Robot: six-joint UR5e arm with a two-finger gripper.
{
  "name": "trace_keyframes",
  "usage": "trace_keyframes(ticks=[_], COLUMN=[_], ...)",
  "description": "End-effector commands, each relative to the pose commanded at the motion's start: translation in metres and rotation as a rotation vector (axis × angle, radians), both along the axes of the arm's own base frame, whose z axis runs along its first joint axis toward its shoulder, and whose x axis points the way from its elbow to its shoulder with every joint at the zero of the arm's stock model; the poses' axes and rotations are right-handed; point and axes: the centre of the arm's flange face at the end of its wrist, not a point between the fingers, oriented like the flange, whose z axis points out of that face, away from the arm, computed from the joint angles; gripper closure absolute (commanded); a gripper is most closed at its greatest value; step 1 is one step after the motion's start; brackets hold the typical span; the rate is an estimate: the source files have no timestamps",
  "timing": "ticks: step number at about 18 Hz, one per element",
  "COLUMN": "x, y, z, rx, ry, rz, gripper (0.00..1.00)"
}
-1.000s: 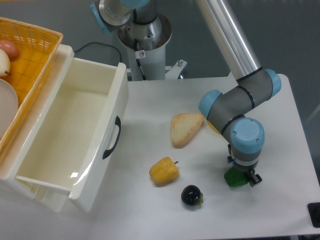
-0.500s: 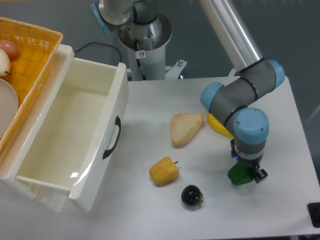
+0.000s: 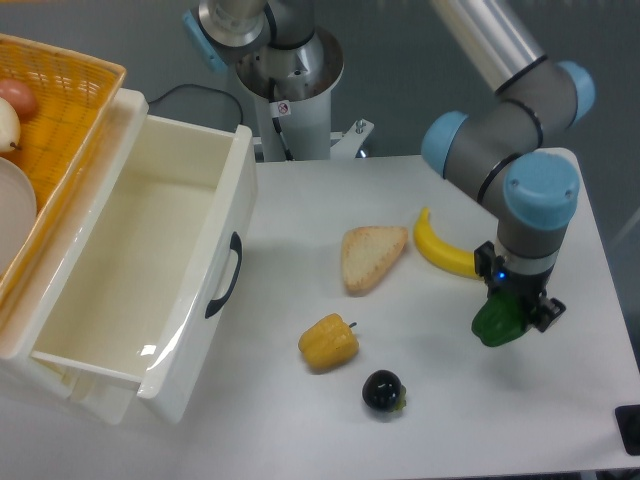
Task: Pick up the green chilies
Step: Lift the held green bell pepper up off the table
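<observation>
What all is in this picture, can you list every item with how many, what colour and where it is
green chilies: one, bright green, in the gripper, right side of the table
banana: one, yellow, just right of the bread
bread slice: one, tan, table centre
yellow pepper: one, yellow, in front of the bread
dark round fruit: one, purple-black, near the front edge
drawer: one, white, open, left
basket: one, orange, far left, holding items cut off by the frame
table: one, white
arm: one, grey and blue, upper right
gripper: one, black, shut on the chilies
</observation>
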Motion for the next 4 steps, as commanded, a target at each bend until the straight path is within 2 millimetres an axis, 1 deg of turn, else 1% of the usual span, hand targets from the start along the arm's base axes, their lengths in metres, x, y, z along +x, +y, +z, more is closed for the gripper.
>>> trace_keyframes(ticks=[3, 4], x=[0.0016, 0.0012], y=[-0.0004, -0.0011], z=[0.0038, 0.0037], rx=[0.01, 0.012], ry=[-0.024, -0.026], rz=[0.043, 0.049], gripper=[0.53, 0.55])
